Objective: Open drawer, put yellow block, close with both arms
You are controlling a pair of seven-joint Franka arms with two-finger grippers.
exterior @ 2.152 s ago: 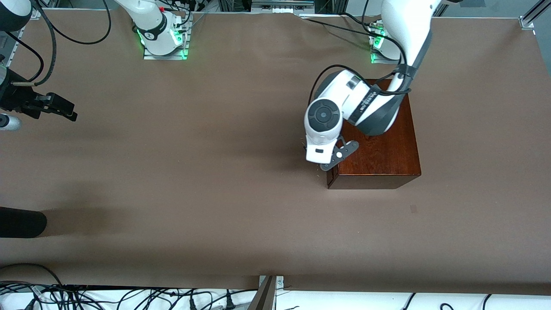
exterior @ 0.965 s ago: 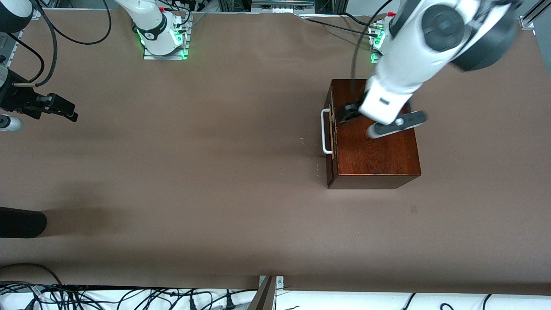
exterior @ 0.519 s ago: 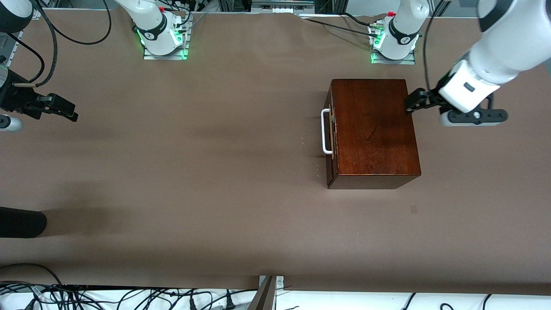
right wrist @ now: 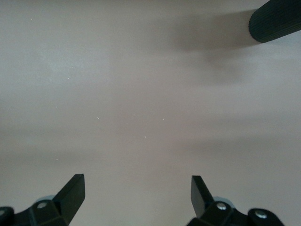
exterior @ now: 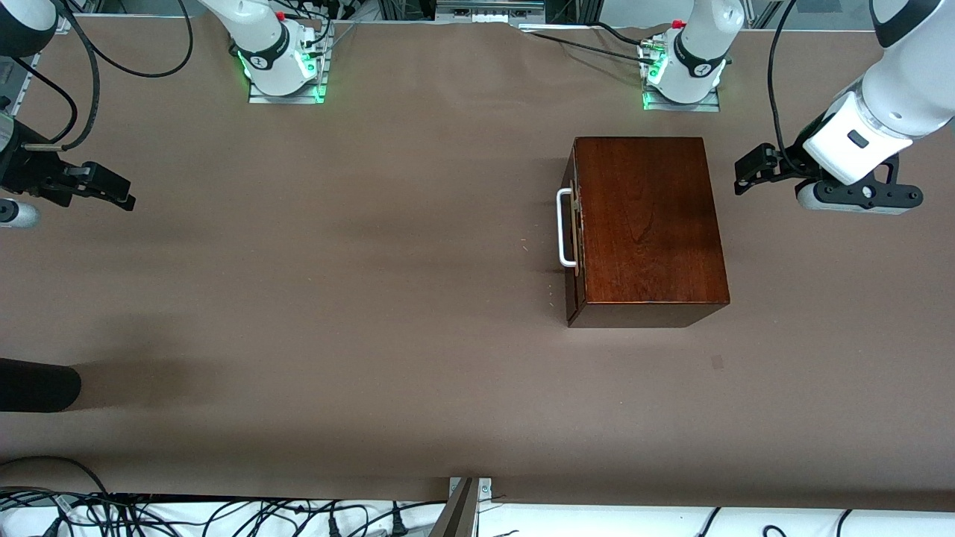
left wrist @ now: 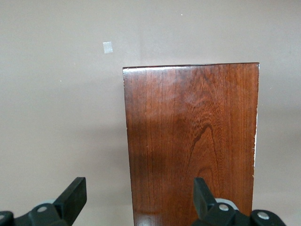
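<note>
Hovering with fingers apart, your left gripper (exterior: 748, 173) hung above bare table beside the box (exterior: 645, 224). Its drawer (exterior: 573, 224) sat closed. Your right gripper (exterior: 112, 190) waited spread.

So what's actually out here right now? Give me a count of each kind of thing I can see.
Robot arms: 2, each ending in an open, empty black pincer, the left pincer and the right pincer
Dark wooden box: 1
White drawer handle: 1, drawer shut
Black cylinder at the table edge: 1
Yellow blocks in sight: 0
Total: 5
</note>
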